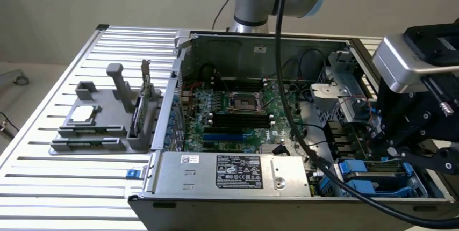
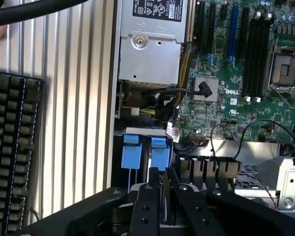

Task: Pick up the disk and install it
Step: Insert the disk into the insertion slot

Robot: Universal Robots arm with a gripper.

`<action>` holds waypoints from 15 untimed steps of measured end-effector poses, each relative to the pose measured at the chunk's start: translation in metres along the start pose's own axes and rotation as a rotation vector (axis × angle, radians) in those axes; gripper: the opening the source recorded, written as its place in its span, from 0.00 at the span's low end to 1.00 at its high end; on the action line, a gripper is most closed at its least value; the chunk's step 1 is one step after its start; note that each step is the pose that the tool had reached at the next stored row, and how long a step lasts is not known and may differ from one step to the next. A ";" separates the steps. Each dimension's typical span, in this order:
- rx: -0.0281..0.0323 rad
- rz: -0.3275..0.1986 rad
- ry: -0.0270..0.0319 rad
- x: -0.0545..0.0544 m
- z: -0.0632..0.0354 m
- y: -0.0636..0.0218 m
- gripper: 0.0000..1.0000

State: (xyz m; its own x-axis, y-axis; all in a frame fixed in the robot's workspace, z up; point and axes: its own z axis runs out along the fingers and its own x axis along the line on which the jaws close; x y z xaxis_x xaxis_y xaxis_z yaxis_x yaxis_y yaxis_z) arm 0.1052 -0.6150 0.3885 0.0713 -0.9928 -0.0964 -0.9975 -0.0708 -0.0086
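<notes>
One open computer case (image 1: 244,53) on a slatted aluminium table (image 1: 72,177), motherboard (image 1: 237,121) exposed, silver power supply (image 1: 229,172) along the near wall. One disk (image 1: 380,173), blue carrier frame, in the drive bay at the case's near corner on the exterior view's right, just beside the power supply; two blue tabs (image 2: 160,153) showing just beyond the fingertips (image 2: 148,196) in the wrist view. One black gripper (image 2: 165,183) directly above that bay, jaws drawn close together with a thin grey edge pinched between them, apparently the disk's own, though hard to confirm from either angle. One grey fixture (image 1: 100,131) on the table at the exterior view's left, small square chip (image 1: 83,114) resting on it. One black keyboard (image 2: 12,147) beside the case.
</notes>
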 end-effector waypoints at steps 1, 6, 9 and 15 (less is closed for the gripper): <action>-0.0002 -0.002 0.0000 0.000 0.0018 -0.0010 0.20; -0.0011 -0.014 0.0000 0.001 0.0106 -0.0081 0.11; -0.0017 -0.020 0.0000 0.002 0.0161 -0.0130 0.10; -0.0031 -0.034 0.0005 0.003 0.0269 -0.0228 0.10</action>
State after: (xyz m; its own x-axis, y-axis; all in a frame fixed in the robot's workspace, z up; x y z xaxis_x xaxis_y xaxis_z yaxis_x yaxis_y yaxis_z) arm 0.1282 -0.6142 0.3616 0.1050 -0.9899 -0.0956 -0.9945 -0.1047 -0.0087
